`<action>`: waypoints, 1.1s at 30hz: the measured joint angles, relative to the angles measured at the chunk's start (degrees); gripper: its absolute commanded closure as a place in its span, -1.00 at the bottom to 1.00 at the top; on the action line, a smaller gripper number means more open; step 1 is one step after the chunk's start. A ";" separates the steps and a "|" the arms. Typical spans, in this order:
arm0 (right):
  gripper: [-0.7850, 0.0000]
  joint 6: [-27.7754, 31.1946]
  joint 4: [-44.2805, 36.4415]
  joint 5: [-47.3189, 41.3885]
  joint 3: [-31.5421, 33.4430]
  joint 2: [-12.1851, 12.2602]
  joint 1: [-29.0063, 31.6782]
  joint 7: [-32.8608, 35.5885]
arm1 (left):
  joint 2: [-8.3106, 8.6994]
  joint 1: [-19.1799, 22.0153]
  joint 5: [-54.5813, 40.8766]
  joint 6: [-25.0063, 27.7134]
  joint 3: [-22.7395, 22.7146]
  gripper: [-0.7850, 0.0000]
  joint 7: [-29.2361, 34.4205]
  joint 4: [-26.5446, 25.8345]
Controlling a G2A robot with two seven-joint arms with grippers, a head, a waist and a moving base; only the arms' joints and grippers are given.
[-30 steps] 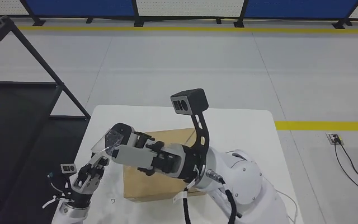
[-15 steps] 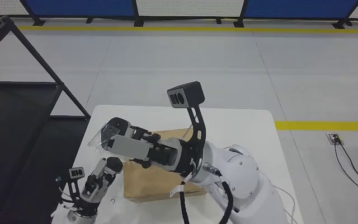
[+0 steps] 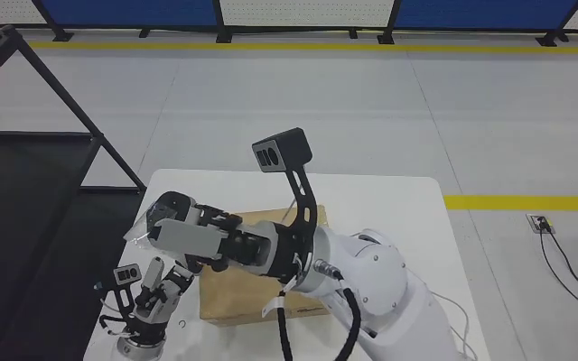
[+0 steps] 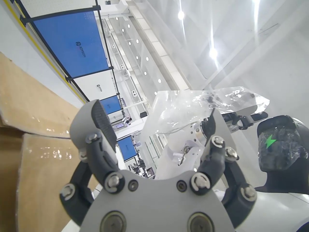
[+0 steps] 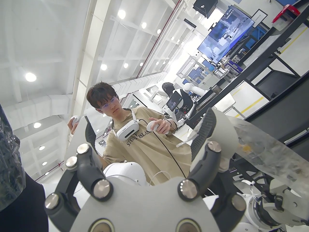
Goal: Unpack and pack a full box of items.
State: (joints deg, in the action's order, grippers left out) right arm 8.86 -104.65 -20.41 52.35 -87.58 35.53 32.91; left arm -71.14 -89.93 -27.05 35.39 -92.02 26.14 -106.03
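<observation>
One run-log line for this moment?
left tool open, beside brown cardboard box | right tool open | clear plastic bag by right tool's finger

The right end effector (image 5: 147,116) gapes, 2 fingers (image 5: 205,131) apart, a clear plastic bag (image 5: 260,146) beside 1.

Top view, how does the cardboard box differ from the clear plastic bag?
The cardboard box is brown, opaque and flat-sided; the clear plastic bag is see-through and crinkled. The box rests on the table; the bag is raised off it. The box is far larger than the bag.
</observation>
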 measured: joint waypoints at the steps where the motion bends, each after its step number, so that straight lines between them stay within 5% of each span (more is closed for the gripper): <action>1: -1.00 0.05 0.06 -0.02 0.03 -0.05 0.00 0.05 | 0.01 0.17 0.68 -0.11 0.03 0.39 0.05 0.20; 10: -1.00 0.09 -0.52 0.41 1.10 -0.14 1.06 0.14 | 0.01 0.54 2.06 -0.39 0.18 0.72 -0.07 0.86; 23: -1.00 -0.57 -1.70 1.45 3.74 0.08 3.81 -0.35 | 0.20 -0.45 1.59 -0.22 -1.83 0.86 0.03 0.92; 33: -1.00 -7.23 -3.51 3.34 8.98 1.49 9.40 2.33 | 0.63 -1.92 2.09 -2.84 -6.09 1.00 -0.18 0.80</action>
State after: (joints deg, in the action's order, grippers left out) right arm 1.63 -108.16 -17.08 61.33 -86.09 44.93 35.24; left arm -70.51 -91.85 -24.96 32.54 -98.11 25.96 -105.23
